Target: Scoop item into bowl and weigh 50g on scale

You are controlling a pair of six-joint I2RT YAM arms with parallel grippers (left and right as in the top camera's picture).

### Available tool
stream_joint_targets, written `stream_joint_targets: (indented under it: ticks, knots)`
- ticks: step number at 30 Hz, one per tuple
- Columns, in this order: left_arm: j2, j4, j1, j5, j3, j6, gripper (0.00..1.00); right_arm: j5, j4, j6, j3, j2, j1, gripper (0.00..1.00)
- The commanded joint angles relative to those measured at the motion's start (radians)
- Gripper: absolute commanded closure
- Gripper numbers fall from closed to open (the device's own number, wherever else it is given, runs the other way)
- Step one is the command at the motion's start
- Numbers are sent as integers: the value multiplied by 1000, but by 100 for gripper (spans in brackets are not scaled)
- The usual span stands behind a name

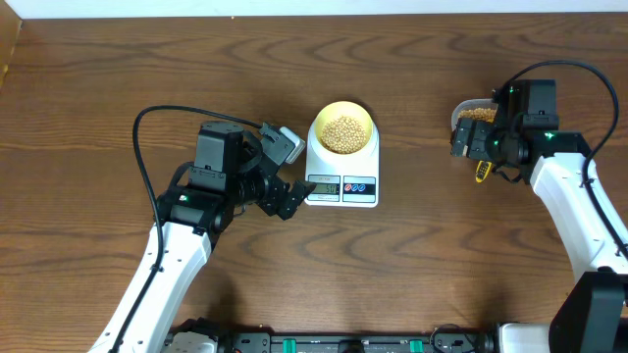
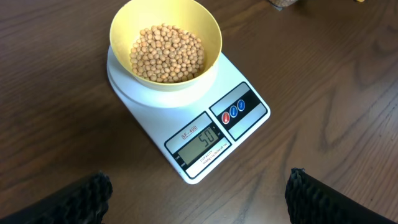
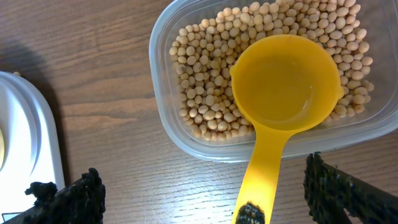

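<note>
The one brown wooden bench (image 1: 98, 78) carries everything. Over it reach my two white arms: the left arm (image 1: 182, 250) comes from the lower left and the right arm (image 1: 574, 201) from the right side. My left jaws are released and stand wide apart, grasping nothing. Their two black fingertips (image 2: 81, 199) show in the lower corners of the left wrist view, near the front of the scale and apart from it. My right jaws are released too. Their two fingertips (image 3: 71, 199) stand far apart, one on each side of the scoop handle, and I see no contact with it.

There is one white scale (image 2: 149, 118), near the middle of the bench. It has one display (image 2: 200, 140), which reads 50, and three round buttons (image 2: 234, 112) beside the display. Well apart from it, to the right, stands one clear plastic tub (image 3: 163, 93).

One pale yellow bowl (image 2: 121, 37) stands upright on the platform of the scale. One yellow scoop (image 3: 283, 87) lies in the tub with its cup facing up, and its handle passes over the tub rim toward my right wrist.

The small tan beans (image 2: 166, 53) are in two places, a heap inside the bowl and a layer in the tub under the scoop. In both places they are too many to count.
</note>
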Motion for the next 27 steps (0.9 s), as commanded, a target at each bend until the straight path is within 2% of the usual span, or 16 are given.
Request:
stream_joint_targets:
  ticks: [1,27]
  knots:
    - [-8,-2,3,-6,-2,2,9,-6,-3,-14,5,5,-2,1]
    - [-8,-21,3,-6,-2,2,9,-6,-3,-14,5,5,-2,1]
